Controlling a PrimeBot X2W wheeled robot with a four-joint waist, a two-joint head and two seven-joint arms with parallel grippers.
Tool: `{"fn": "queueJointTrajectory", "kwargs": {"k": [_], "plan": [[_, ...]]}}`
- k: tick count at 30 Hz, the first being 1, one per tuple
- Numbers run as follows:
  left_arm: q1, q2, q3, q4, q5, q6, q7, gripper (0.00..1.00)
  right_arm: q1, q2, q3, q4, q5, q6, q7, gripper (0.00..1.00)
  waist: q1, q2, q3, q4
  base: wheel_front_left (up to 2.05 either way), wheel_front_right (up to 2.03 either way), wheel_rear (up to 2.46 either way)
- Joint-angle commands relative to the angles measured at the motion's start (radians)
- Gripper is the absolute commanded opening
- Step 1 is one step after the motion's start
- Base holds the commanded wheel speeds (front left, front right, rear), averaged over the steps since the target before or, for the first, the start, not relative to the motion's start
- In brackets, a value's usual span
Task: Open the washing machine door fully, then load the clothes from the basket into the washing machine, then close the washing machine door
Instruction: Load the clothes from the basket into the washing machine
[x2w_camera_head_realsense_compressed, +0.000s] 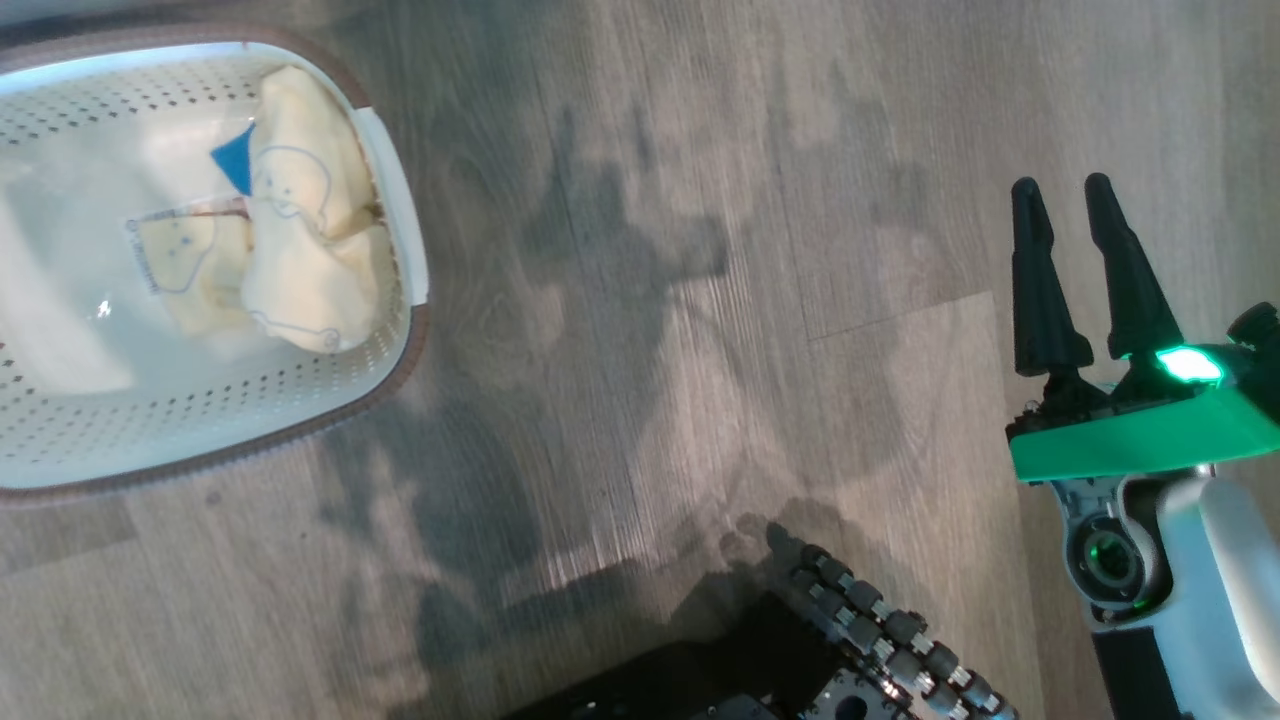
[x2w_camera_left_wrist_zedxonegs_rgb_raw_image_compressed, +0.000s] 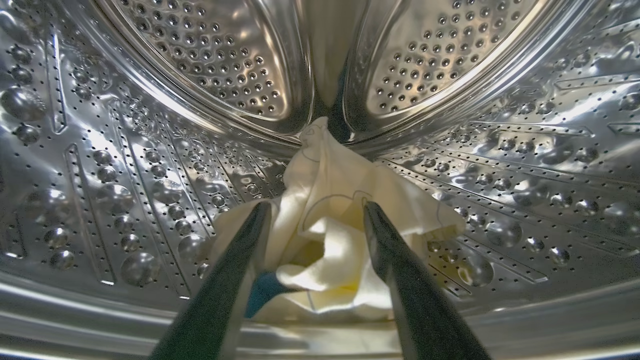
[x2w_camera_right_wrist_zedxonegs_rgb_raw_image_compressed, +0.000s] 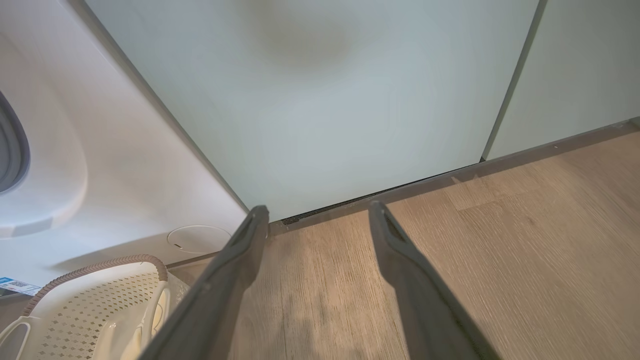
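Note:
In the left wrist view my left gripper (x2w_camera_left_wrist_zedxonegs_rgb_raw_image_compressed: 316, 206) is inside the washing machine's steel drum (x2w_camera_left_wrist_zedxonegs_rgb_raw_image_compressed: 125, 175). It is open, its fingers either side of a crumpled pale yellow garment (x2w_camera_left_wrist_zedxonegs_rgb_raw_image_compressed: 325, 240) lying on the drum floor. More pale yellow clothes (x2w_camera_head_realsense_compressed: 300, 250), one with a blue tag, lie in the cream basket (x2w_camera_head_realsense_compressed: 300, 425) on the floor at upper left. My right gripper (x2w_camera_head_realsense_compressed: 1062, 185) hangs open and empty over the floor at right, far from the basket. Its wrist view shows the same open gripper (x2w_camera_right_wrist_zedxonegs_rgb_raw_image_compressed: 318, 207), the white washing machine front (x2w_camera_right_wrist_zedxonegs_rgb_raw_image_compressed: 100, 175) and the basket (x2w_camera_right_wrist_zedxonegs_rgb_raw_image_compressed: 100, 295). The washing machine door is out of view.
Pale mint-green cabinet panels (x2w_camera_right_wrist_zedxonegs_rgb_raw_image_compressed: 325, 100) stand beside the machine, down to the wood floor (x2w_camera_right_wrist_zedxonegs_rgb_raw_image_compressed: 500, 250). My dark base with its roller wheel (x2w_camera_head_realsense_compressed: 880, 630) sits at the bottom of the head view. Open floor lies between the basket and my right gripper.

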Motion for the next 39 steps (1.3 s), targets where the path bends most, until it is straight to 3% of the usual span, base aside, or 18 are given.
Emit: {"fn": "queueJointTrajectory", "kwargs": {"k": [1,11,19,32,39], "plan": [[0.012,0.025,0.009,-0.029,-0.008,-0.001,-0.008,1.00,0.013,-0.013,0.003,-0.027,-0.009,-0.003,-0.010,1.00,0.0000,0.0000,-0.008,0.012,0.00,0.00,0.00],[0.128,-0.026,0.026,-0.097,-0.069,0.001,-0.051,1.00,0.027,-0.013,-0.041,-0.040,-0.061,-0.003,-0.010,1.00,0.0000,0.0000,-0.055,0.078,0.00,0.00,0.00],[0.301,-0.053,0.049,-0.249,-0.117,0.023,-0.117,1.00,0.046,-0.013,-0.080,-0.050,-0.113,-0.003,-0.010,1.00,0.0000,0.0000,-0.110,0.140,0.00,0.00,0.00],[0.694,-0.102,0.065,-0.650,-0.162,0.129,-0.170,1.00,0.093,-0.013,-0.125,-0.056,-0.197,-0.003,-0.010,1.00,0.0000,0.0000,-0.214,0.233,0.00,0.00,0.00],[0.895,-0.115,0.074,-0.828,-0.152,0.210,-0.200,1.00,0.108,-0.013,-0.141,-0.064,-0.230,-0.003,-0.010,1.00,0.0000,0.0000,-0.259,0.273,0.00,0.00,0.00]]}}
